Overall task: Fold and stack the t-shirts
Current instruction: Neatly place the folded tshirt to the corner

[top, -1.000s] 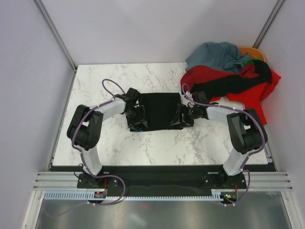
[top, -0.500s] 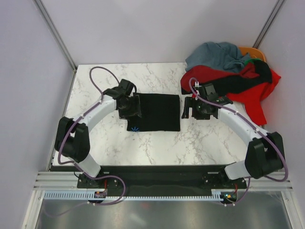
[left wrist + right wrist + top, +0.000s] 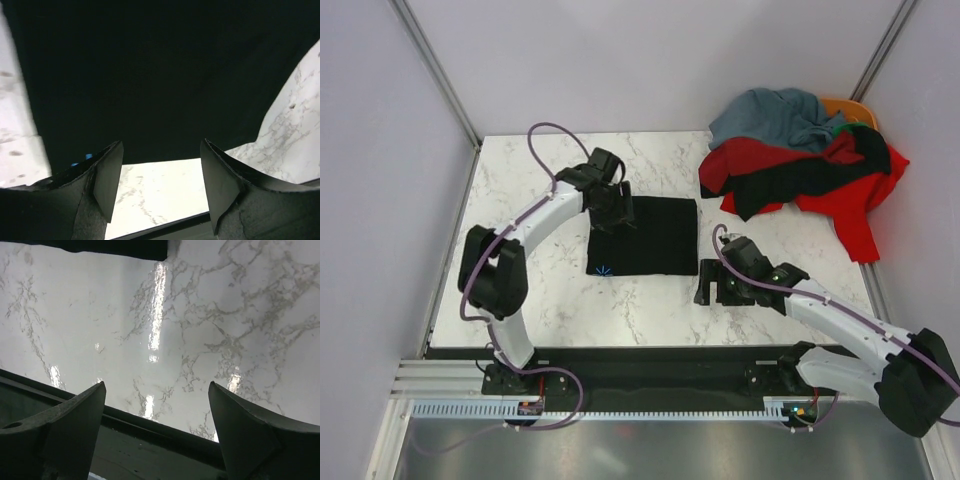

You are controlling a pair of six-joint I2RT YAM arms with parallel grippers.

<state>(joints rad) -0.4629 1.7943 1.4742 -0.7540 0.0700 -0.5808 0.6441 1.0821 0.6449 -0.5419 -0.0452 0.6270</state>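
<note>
A white marble-patterned tabletop (image 3: 520, 200) sits between pale lilac walls (image 3: 380, 150). A folded black cloth t-shirt (image 3: 650, 235) lies flat mid-table, with a tiny light-blue mark (image 3: 605, 269) at its near-left corner. The left gripper (image 3: 617, 215) covers the shirt's far-left corner, jaws apart, well above the cloth. The right gripper (image 3: 705, 284) hovers over bare marble just beside the shirt, jaws wide and empty. A heap of grey-blue, red and black tees (image 3: 800, 165) fills the far-right corner.

A white surface (image 3: 520, 290) veined with grey marbling fills the middle of the scene, its near edge trimmed with a dark strip (image 3: 650, 352); pale lilac walls (image 3: 650, 60) enclose it on the left, far and right; slanted metal posts (image 3: 435, 65) run up the far corners; nearer still lie aluminium rails (image 3: 430, 378), a white slotted duct (image 3: 650, 408) and a grey metal sheet (image 3: 650, 450).
</note>
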